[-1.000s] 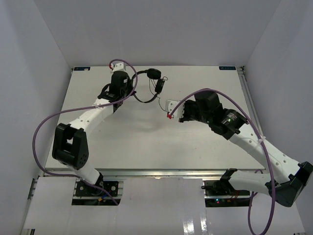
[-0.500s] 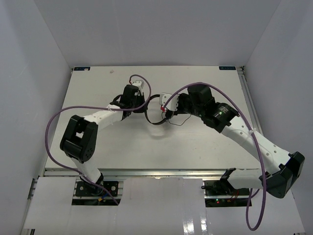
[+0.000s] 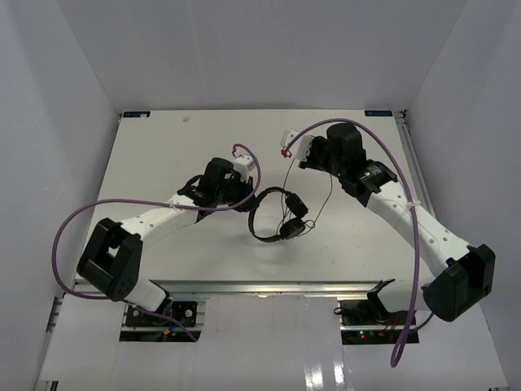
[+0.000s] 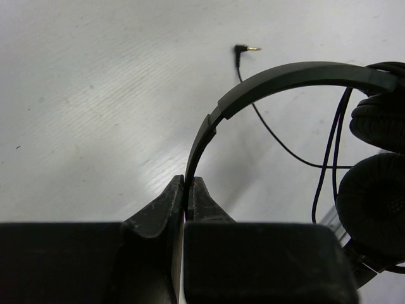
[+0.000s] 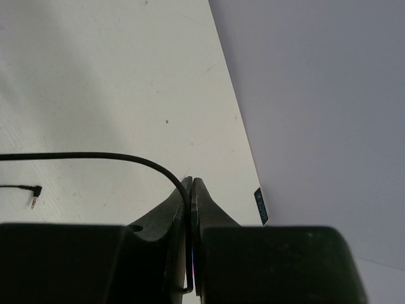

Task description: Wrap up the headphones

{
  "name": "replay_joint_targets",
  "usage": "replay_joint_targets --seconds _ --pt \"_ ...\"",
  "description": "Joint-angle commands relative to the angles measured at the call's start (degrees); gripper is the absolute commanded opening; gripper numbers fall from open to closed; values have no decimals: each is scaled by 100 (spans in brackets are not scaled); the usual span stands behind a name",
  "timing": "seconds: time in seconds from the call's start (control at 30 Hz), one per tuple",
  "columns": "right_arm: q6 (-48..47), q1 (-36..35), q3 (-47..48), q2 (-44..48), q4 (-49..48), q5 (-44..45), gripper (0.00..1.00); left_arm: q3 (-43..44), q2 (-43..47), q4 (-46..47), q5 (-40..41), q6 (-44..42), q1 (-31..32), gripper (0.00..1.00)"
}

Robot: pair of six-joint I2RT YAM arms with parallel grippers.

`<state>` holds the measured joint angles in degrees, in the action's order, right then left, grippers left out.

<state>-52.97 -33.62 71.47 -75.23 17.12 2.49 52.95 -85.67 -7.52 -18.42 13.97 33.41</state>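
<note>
The black headphones (image 3: 262,231) hang over the table's middle. The thin headband (image 4: 285,79) curves right to two round earcups (image 4: 373,202). My left gripper (image 3: 249,200) is shut on the headband's middle, which shows in the left wrist view (image 4: 188,183). My right gripper (image 3: 290,155) is up and further back, shut on the thin black cable (image 5: 95,156) in the right wrist view (image 5: 190,183). The cable (image 3: 286,183) runs from it down to the earcups, and a slack loop (image 3: 324,191) hangs at the right. The plug (image 4: 243,49) lies on the table.
Thick purple robot cables (image 3: 73,224) loop beside both arms. White walls (image 3: 49,122) close the table on the left, back and right. A small label (image 5: 261,206) marks the back right table edge (image 3: 403,138).
My left gripper carried the headphones from the table's back toward the middle and nearer the front. My right gripper moved back with the cable, drawing it out.
</note>
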Motion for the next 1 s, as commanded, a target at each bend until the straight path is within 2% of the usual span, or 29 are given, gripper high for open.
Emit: replay_joint_targets --seconds 0.0,0.2,0.33,0.53,0.67,0.7,0.73,0.83,0.97 --pt "416 471 -168 -52 -464 -468 8 100 766 95 -694 -9 77 0" --pt "1200 1188 -350 -82 -439 -1562 8 392 1127 -161 -640 78 95 0" --pt "1735 1578 -483 -1 -490 -2646 8 609 1167 -387 -470 11 95 0" --pt "2226 1830 -755 -253 -472 -3952 8 873 1200 -382 -599 137 95 0" --pt "2525 1868 -927 -542 -638 -5053 8 1439 1213 -541 -669 287 95 0" --pt "2538 1875 -933 -554 -649 -5100 8 1613 1187 -604 -680 306 103 0" --pt "2753 1884 -976 -698 -835 -5524 8 1896 1149 -710 -688 358 111 0" --pt "3090 1885 -986 -910 -1105 -6051 11 2607 1042 -983 -645 467 139 0" --pt "3819 1885 -1065 -1160 -1971 -6695 14 3318 934 -1342 -408 571 159 0"
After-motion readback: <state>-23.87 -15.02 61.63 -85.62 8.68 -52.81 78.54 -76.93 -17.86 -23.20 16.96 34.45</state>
